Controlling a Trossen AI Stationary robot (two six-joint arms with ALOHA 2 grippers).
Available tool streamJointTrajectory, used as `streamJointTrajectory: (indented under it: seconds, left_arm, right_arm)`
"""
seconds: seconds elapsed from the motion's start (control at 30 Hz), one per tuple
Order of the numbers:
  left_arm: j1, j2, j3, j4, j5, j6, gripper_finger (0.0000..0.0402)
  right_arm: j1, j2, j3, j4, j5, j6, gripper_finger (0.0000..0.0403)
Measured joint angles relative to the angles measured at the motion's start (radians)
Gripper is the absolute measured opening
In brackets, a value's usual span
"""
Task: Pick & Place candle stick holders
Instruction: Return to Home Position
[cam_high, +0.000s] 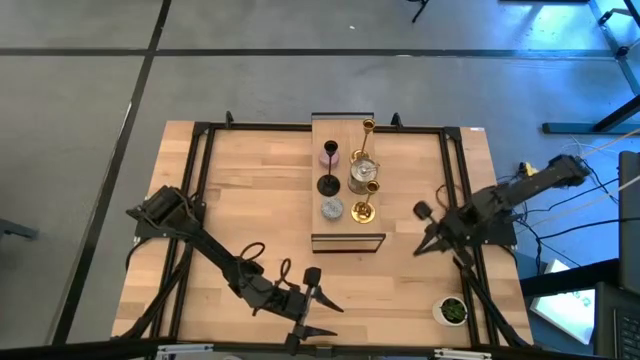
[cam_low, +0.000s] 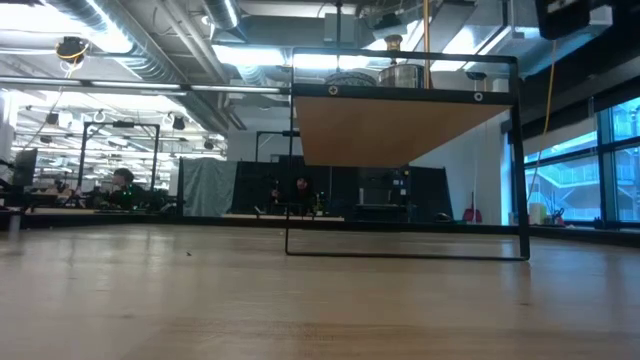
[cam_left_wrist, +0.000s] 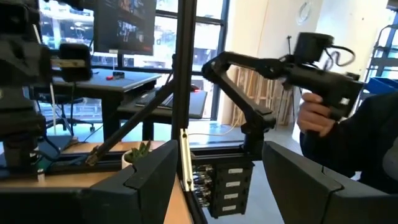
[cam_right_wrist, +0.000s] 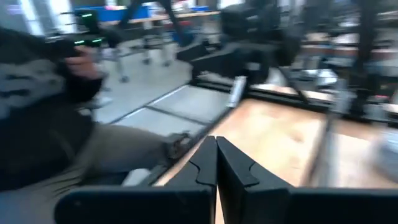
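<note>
Several candle stick holders stand on a raised wooden shelf (cam_high: 348, 236) at mid-table: a tall gold one (cam_high: 368, 130), a lilac-pink one (cam_high: 330, 154), a silver one (cam_high: 361, 173), a black one (cam_high: 328, 184), a grey-blue one (cam_high: 332, 208) and a short gold one (cam_high: 363, 207). My left gripper (cam_high: 322, 312) hovers by the table's near edge, open with nothing between its fingers (cam_left_wrist: 149, 180). My right gripper (cam_high: 420, 247) is shut to the right of the shelf, clear of it; its own view shows the shut fingers (cam_right_wrist: 216, 155).
A white pot with a green plant (cam_high: 452, 310) sits at the near right corner. Black frame rails (cam_high: 195, 200) run along the table's sides. The shelf stands on a thin black frame (cam_low: 400, 255). A person's hand (cam_left_wrist: 317, 115) holds a device beyond the table's edge.
</note>
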Motion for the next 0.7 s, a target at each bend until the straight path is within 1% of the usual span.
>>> streamJointTrajectory:
  seconds: [0.13, 0.23, 0.4, 0.53, 0.6, 0.63, 0.7]
  left_arm:
    - [-0.005, 0.0, 0.0, -0.005, -0.002, -0.008, 0.0233]
    - [-0.005, 0.0, 0.0, -0.005, -0.014, -0.007, 0.0233]
    - [0.002, 0.0, 0.0, 0.004, -0.086, 0.034, 0.0233]
    - [0.038, -0.028, -0.001, 0.034, -0.158, 0.104, 0.0233]
    - [0.068, -0.057, 0.0, 0.04, -0.157, 0.132, 0.0233]
    - [0.085, -0.073, 0.0, 0.039, -0.14, 0.151, 0.0233]
    - [0.131, -0.105, 0.0, 0.03, -0.059, 0.182, 0.0233]
  right_arm:
    - [-0.011, -0.156, 0.0, -0.133, 0.156, -0.002, 0.0001]
    - [-0.01, -0.23, 0.0, -0.173, 0.221, -0.026, 0.0001]
    - [-0.011, -0.288, 0.0, -0.187, 0.241, -0.117, 0.0001]
    - [-0.043, -0.317, 0.0, -0.198, 0.256, -0.162, 0.0001]
    - [-0.069, -0.333, 0.0, -0.199, 0.259, -0.184, 0.0001]
    - [-0.081, -0.339, 0.0, -0.199, 0.258, -0.194, 0.0001]
    - [-0.104, -0.345, 0.0, -0.203, 0.257, -0.199, 0.0001]
